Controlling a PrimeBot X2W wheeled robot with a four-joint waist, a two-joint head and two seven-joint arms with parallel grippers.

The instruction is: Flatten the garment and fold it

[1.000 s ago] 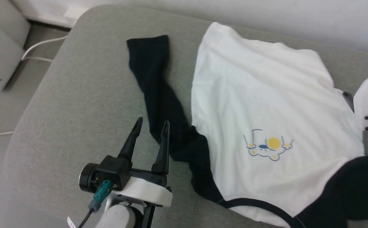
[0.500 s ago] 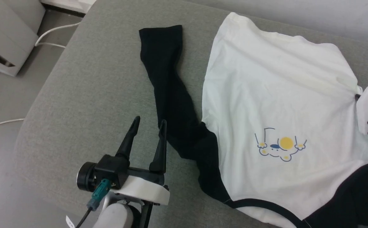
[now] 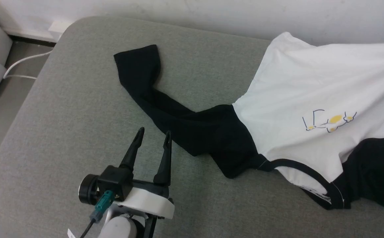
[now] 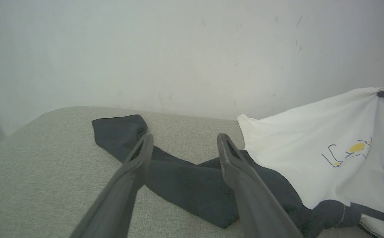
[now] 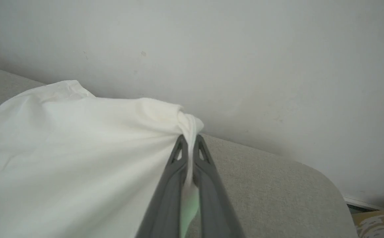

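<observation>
We see the shirt (image 3: 310,89) lying on the grey sofa (image 3: 63,115). Its white body lies toward the sofa's right end and is drawn into long taut folds that run off that way. The right tool (image 5: 190,138) is pressed together on a bunched white edge of the shirt, with cloth squeezed between its two fingers, and that edge is raised above the sofa's seat. One black sleeve (image 3: 165,112) trails from the body across the middle of the sofa. It bends once, and its cuff (image 3: 137,61) points toward the sofa's back edge. The other sleeve (image 3: 373,172) lies heaped near the sofa's front right. The black neck trim (image 3: 304,168) faces the sofa's front edge, and the yellow-and-blue print (image 3: 330,120) sits just behind it. Our left tool (image 3: 155,131) is spread wide and holds nothing. It is over the front half of the sofa, with its tips just short of the trailing sleeve. It does not touch the sofa.
</observation>
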